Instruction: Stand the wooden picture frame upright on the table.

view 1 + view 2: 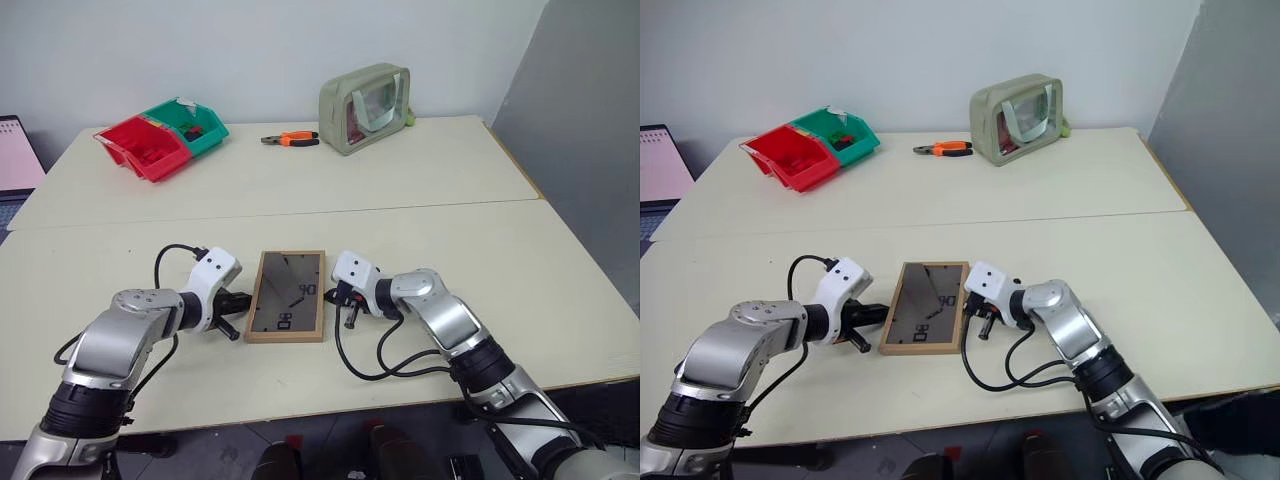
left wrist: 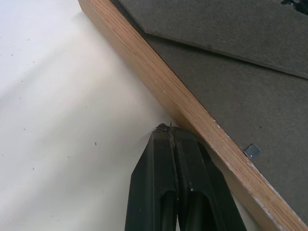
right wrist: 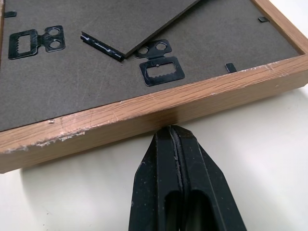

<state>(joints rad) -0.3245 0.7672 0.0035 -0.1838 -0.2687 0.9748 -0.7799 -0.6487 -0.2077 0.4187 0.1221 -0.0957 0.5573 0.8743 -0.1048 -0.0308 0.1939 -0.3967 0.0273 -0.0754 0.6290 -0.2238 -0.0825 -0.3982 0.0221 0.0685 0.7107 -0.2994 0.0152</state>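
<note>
Both tools are pinched fully closed, holding nothing: the left tool (image 2: 169, 131) tip presses against one long wooden edge, the right tool (image 3: 174, 130) against the opposite edge. The wooden picture frame (image 1: 287, 294) lies flat, dark back up, on the counter (image 1: 520, 260). Squeezing it between closed tips could let it skid or twist aside; a lift could flop it down.
</note>
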